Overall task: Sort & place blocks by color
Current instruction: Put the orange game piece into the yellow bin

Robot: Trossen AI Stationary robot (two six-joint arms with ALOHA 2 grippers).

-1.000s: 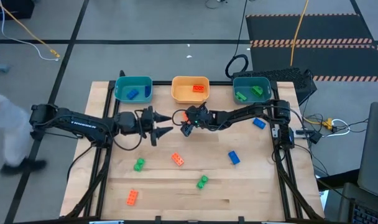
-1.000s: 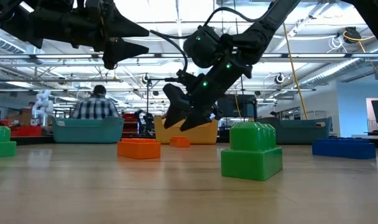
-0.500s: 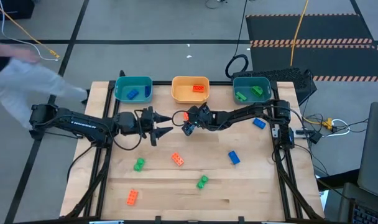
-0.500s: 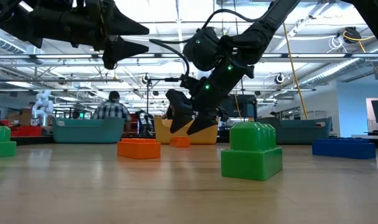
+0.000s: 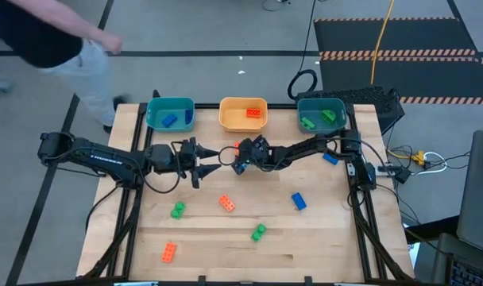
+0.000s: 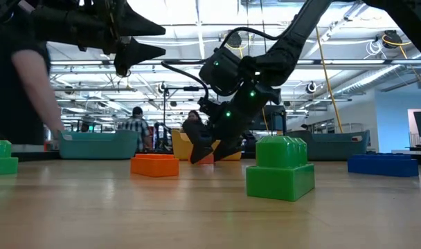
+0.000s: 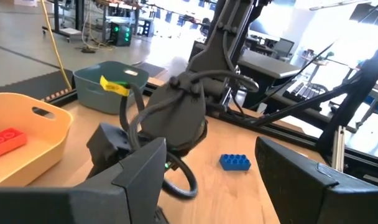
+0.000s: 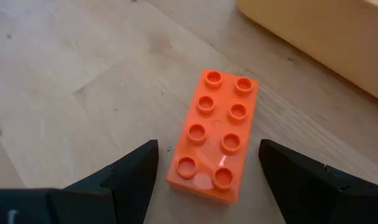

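Right hand (image 5: pixel 240 158) lower than second ago, fingers spread astride orange block (image 8: pixel 215 134) lying flat on worktop (image 5: pixel 337 238) just before orange tray (image 5: pixel 243 114). Step: reaching for pickup. Next: settle, pinch block. Left hand (image 5: pixel 207 156) spread, empty, waiting nearby.

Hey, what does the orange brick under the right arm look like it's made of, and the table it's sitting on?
Orange brick: apparently glossy molded plastic, with rounded studs and a bright glint near one end. Table: looks like pale wood with a matte finish, showing grain lines and small scuffs.
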